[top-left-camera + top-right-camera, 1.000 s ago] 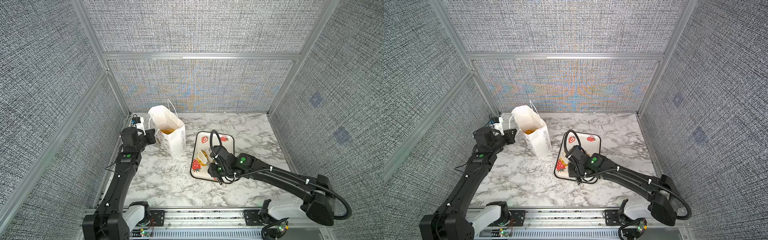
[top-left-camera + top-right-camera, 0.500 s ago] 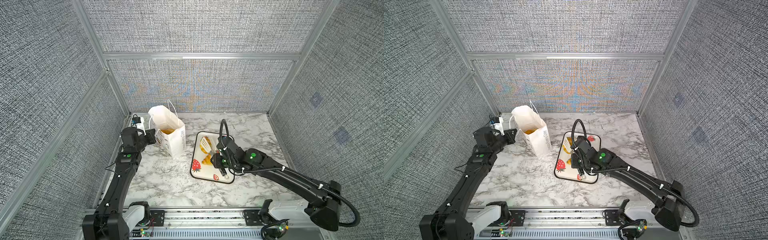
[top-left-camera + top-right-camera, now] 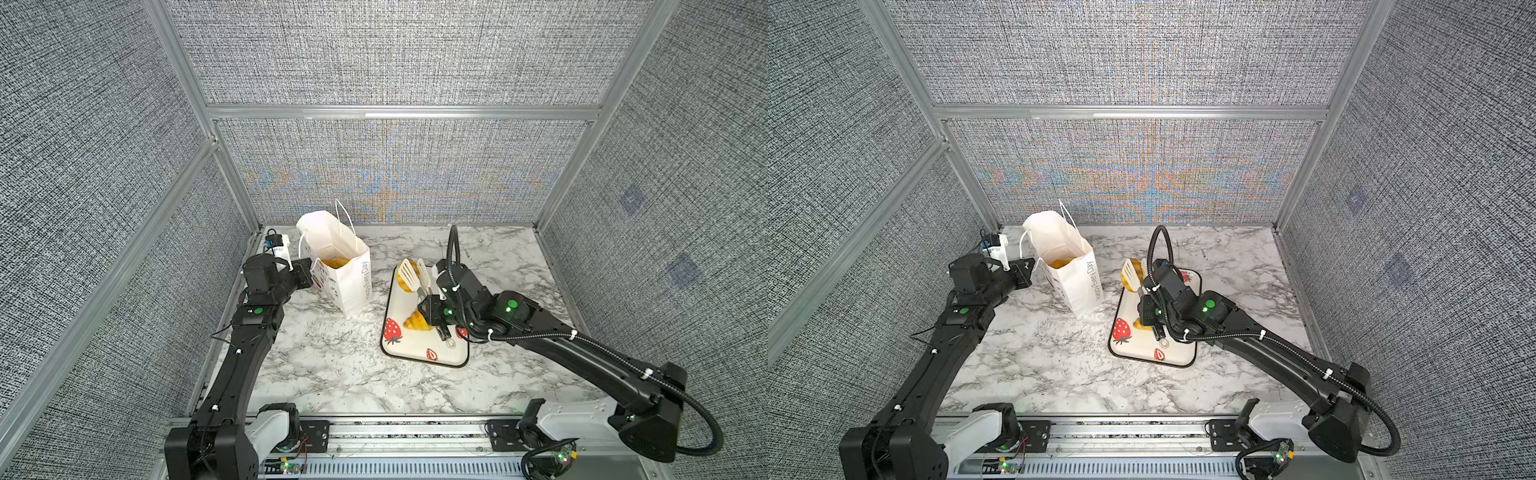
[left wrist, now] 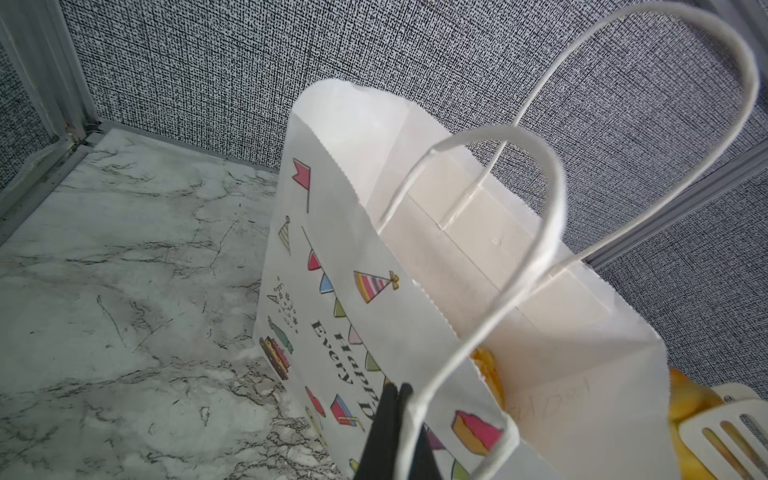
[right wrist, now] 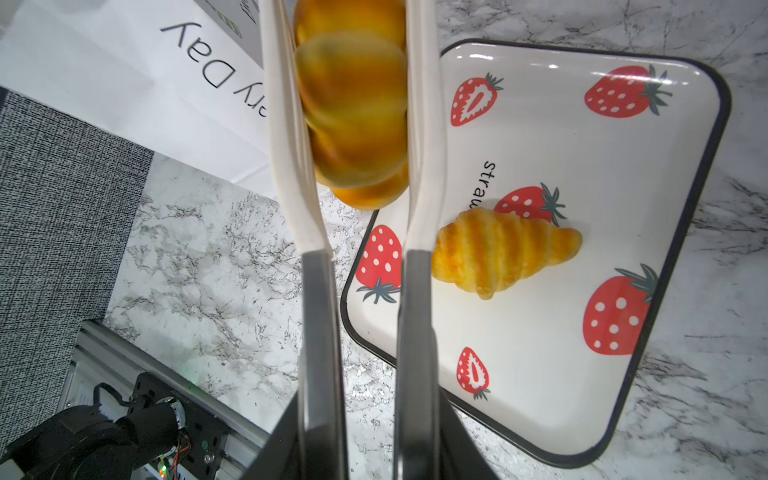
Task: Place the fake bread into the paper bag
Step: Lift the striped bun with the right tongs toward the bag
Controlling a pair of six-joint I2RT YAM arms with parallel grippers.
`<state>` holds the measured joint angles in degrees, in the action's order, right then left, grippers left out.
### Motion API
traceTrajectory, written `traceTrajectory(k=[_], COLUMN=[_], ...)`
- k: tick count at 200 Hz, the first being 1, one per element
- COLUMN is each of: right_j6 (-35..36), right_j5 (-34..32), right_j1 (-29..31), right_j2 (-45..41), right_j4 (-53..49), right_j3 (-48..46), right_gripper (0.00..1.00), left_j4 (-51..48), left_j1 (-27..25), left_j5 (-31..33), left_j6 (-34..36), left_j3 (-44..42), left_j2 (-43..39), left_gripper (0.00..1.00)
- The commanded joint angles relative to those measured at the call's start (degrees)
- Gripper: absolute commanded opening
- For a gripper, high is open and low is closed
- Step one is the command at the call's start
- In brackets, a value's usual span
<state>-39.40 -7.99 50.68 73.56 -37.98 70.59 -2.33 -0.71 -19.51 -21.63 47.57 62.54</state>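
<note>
Gripping: right gripper (image 3: 431,311) clamped on white slotted tongs (image 5: 420,124) | ridged roll (image 5: 353,104) pinched between tong blades, well beyond the fingers, raised over strawberry tray (image 5: 706,174) corner beside paper bag (image 3: 345,286) | left gripper (image 4: 392,415) clenched on cord handle (image 4: 548,199) | croissant (image 5: 503,249) lying on tray | bread (image 3: 334,262) inside bag

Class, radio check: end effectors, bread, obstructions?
Left end effector shut on bag handle. Right end effector shut on tongs, roll pinched. Croissant on tray. Nothing blocking.
</note>
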Motion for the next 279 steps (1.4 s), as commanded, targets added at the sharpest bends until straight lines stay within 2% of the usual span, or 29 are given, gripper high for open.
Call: traceTrajectory(k=[1, 118, 279], right_j6=[1.61, 5.38, 9.74], right_j5=[-0.14, 2.87, 5.86], right_j1=[0.04, 0.56, 4.77], right_j2=[0.17, 6.76, 19.47], right_j4=[3.90, 7.65, 7.30], right_j3=[1.44, 11.60, 29.37], right_gripper=[0.36, 0.36, 0.36], left_j4=[-0.31, -0.33, -0.58], left_j1=[-0.04, -0.01, -0.08], left_j5=[0.08, 0.26, 0.73], left_j6=[0.36, 0.52, 0.80], left_j3=[0.35, 0.32, 0.40], left_j2=[0.10, -0.32, -1.05], left_gripper=[0.00, 0.00, 0.00])
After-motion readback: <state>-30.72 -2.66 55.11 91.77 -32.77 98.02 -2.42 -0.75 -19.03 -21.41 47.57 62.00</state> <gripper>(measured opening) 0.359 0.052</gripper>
